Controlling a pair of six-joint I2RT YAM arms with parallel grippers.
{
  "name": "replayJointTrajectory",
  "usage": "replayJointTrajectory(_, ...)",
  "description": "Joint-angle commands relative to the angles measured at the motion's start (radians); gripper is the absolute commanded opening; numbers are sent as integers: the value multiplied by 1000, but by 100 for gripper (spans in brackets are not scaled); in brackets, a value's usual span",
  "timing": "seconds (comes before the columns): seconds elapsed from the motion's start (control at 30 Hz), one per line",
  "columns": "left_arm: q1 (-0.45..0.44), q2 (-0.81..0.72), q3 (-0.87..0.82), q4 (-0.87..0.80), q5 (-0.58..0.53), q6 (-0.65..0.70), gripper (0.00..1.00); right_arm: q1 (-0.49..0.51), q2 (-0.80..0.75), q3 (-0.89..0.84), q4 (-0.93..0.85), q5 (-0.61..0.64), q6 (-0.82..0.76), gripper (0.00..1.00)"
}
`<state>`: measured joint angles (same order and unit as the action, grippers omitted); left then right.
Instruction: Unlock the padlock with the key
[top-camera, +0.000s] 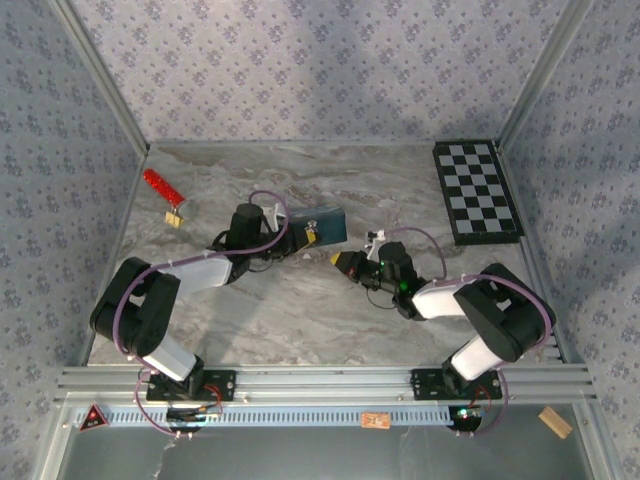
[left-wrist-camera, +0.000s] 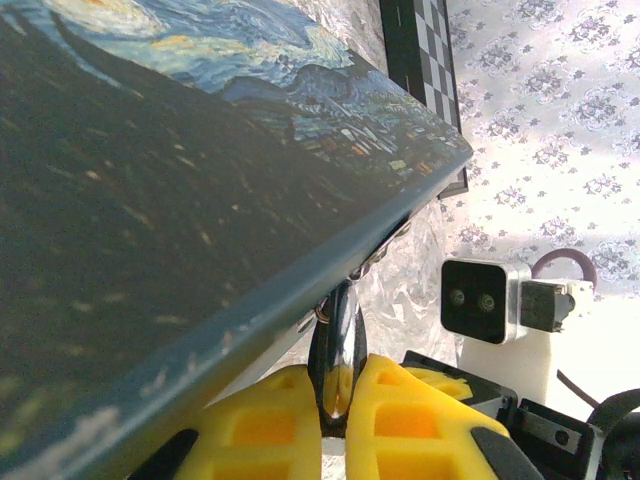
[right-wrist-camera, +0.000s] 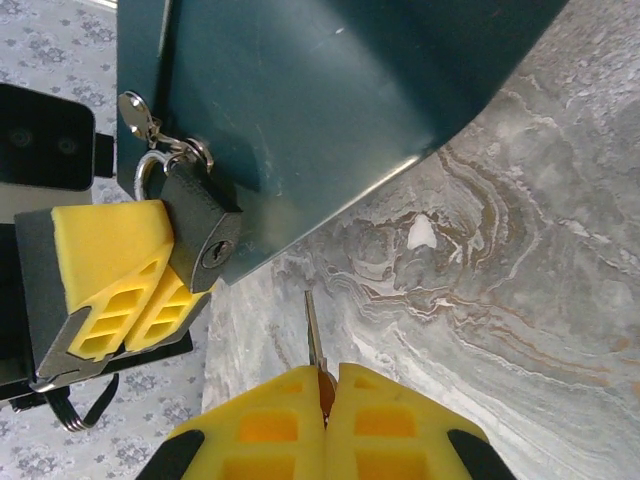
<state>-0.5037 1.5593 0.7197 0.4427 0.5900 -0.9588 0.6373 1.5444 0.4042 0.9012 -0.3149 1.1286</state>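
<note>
- Clenching key (right-wrist-camera: 313, 330) in right gripper (right-wrist-camera: 322, 390), blade aimed ahead, short of padlock (right-wrist-camera: 205, 225) up-left of fingertips.
- Pinching padlock body in left gripper (left-wrist-camera: 338, 400), right at blue box (right-wrist-camera: 330, 100) hasp.

No lettering or numbers can be read. A red triangular sign (top-camera: 93, 418) sits on the rail (top-camera: 300, 414) at 7 o'clock, its symbol too small.

We saw the small dark padlock (right-wrist-camera: 203, 232) tilted, shackle shut, its keyhole facing the silver key (right-wrist-camera: 313, 335), apart.
</note>
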Motion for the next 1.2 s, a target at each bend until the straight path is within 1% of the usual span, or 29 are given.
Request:
replayJointTrajectory(0.0,4,-16,23,23,10,24,0,4,-6,-9,48,-1,-32,0)
replayJointTrajectory(0.1,4,-18,23,22,9,25,0,2,-8,-12,56,2,-41,0)
replayJointTrajectory(0.23,4,-10,27,10,6,34,0,-1,3,-35,126,0,-40,0)
replayJointTrajectory(0.43,4,-5,27,19,10,25,0,4,13,-36,152,11,-52,0)
replayJointTrajectory(0.87,1,-11,24,55,21,-11,0,13,103,-35,306,-5,-2,0)
replayJointTrajectory(1.0,1,-13,24,47,23,-9,0,21,112,-31,311,5,-5,0)
replayJointTrajectory(1.17,-1,-13,24,43,21,-9,0,20,136,-16,331,-11,5,0)
